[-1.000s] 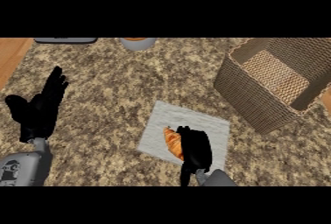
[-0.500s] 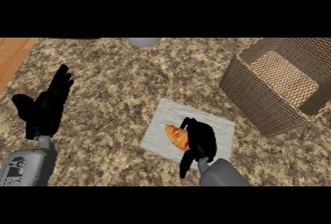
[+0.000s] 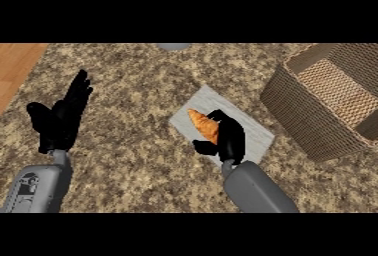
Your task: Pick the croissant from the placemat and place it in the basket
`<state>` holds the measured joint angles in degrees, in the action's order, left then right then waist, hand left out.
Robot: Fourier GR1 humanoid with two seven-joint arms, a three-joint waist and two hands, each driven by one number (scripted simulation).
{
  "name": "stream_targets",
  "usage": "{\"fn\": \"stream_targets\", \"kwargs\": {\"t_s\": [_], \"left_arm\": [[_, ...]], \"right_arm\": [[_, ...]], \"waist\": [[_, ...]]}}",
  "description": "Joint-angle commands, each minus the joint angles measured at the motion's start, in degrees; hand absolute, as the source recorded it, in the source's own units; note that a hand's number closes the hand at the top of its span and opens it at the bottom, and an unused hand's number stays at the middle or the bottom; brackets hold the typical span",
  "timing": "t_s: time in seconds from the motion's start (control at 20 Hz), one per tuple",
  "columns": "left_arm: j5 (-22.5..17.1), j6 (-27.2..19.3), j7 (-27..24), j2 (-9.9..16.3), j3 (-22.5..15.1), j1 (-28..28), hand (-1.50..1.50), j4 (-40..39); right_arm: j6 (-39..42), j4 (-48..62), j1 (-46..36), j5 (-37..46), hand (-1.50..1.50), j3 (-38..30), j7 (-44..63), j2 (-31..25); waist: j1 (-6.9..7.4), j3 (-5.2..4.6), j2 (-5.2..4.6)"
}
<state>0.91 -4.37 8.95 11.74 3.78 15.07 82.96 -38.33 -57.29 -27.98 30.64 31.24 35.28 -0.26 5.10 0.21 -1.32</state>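
An orange-brown croissant [image 3: 202,124] lies over the light grey placemat [image 3: 251,132] in the middle of the counter. My right hand [image 3: 228,137] is curled round the croissant's right side and near end, thumb below it, hiding part of it. The woven brown basket [image 3: 295,107] stands at the right, open side up, apart from the hand. My left hand [image 3: 63,115] rests open at the left, fingers pointing up and away, touching nothing.
The counter top is speckled stone. A strip of wood [image 3: 16,65] shows at the upper left corner. A grey round object [image 3: 173,46] peeks in at the top edge.
The view has shifted, so the basket and placemat sit further right, the placemat also higher. My right hand has closed round the croissant and it now lies higher in the view, slanting a little more. The left hand stays as before.
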Motion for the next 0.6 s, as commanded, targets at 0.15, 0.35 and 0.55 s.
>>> {"fn": "stream_targets", "kwargs": {"t_s": [0.15,0.35,0.55], "left_arm": [[-0.43,-0.15,0.97,0.06,0.64,1.36,0.00,-0.15],[-0.63,0.11,-0.51,-0.01,0.91,-2.11,0.00,1.41],[-0.59,0.26,1.95,2.14,2.62,0.59,0.00,0.09]], "right_arm": [[-20.81,-1.65,-7.57,-7.10,1.50,3.67,-5.14,0.25],[-27.59,1.67,-13.79,-9.12,1.50,7.31,-2.52,0.25],[-26.49,8.27,-25.43,-2.16,1.50,7.48,10.09,0.24]], "waist": [[-0.37,-0.01,0.49],[-1.28,-0.17,0.83],[-2.78,-0.29,1.26]]}}
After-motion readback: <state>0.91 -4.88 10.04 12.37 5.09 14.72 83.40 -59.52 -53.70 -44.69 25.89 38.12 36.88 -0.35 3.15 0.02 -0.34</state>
